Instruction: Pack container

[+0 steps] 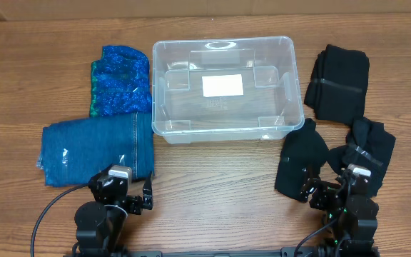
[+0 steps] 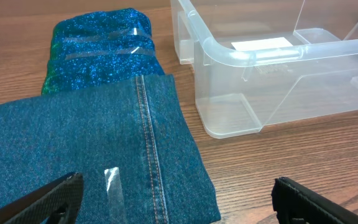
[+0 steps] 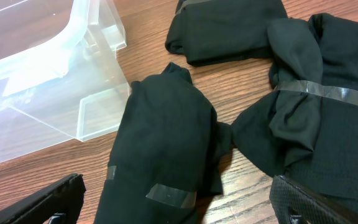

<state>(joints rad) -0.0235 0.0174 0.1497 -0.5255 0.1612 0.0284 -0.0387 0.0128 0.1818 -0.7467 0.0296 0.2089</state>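
Observation:
The clear plastic container [image 1: 223,86] stands empty at the table's middle back, a white label [image 1: 222,85] on its base; it also shows in the left wrist view [image 2: 272,81] and the right wrist view [image 3: 48,93]. Left of it lie a sparkly blue garment [image 1: 120,80] and folded blue denim [image 1: 95,150]. Right of it lie three taped black garments [image 1: 337,82], [image 1: 302,158], [image 1: 369,150]. My left gripper [image 1: 130,193] is open over the denim's near edge [image 2: 104,162]. My right gripper [image 1: 334,189] is open over the near black garments [image 3: 160,143].
The wooden table [image 1: 220,193] runs between the two arms at the front. The container's near wall [image 1: 223,132] stands between the two clothing piles.

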